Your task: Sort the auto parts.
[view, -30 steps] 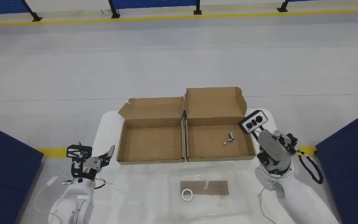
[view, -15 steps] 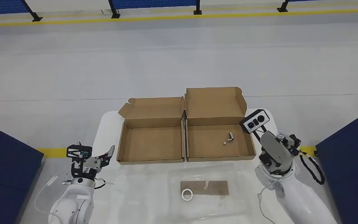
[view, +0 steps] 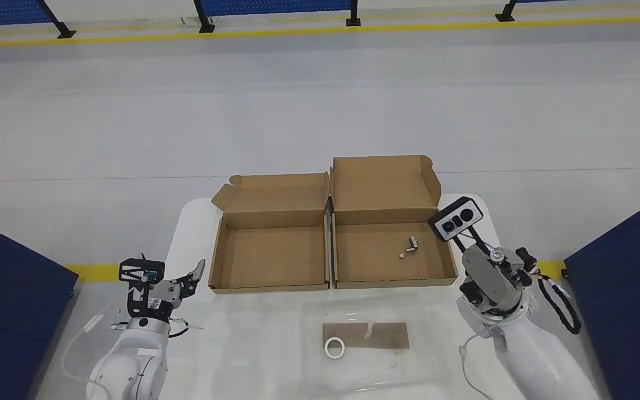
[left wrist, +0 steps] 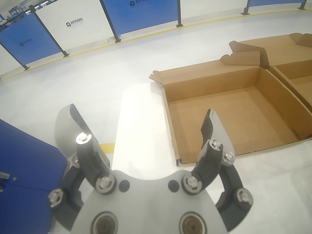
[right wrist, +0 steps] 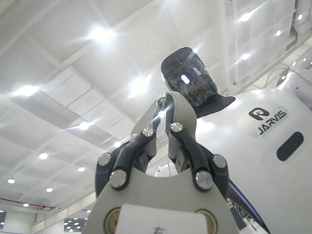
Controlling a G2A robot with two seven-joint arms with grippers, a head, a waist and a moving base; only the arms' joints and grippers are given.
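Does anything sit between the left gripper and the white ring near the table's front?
Nothing solid shows. The open left gripper hangs at the table's left edge. Bare tabletop runs to the ring, which lies in what looks like a clear tray. Only its low rim needs crossing.

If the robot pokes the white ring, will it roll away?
The white ring lies flat, so a poke would probably slide it, not roll it. It looks small and thin, so likely light. Stood on edge, it might roll.
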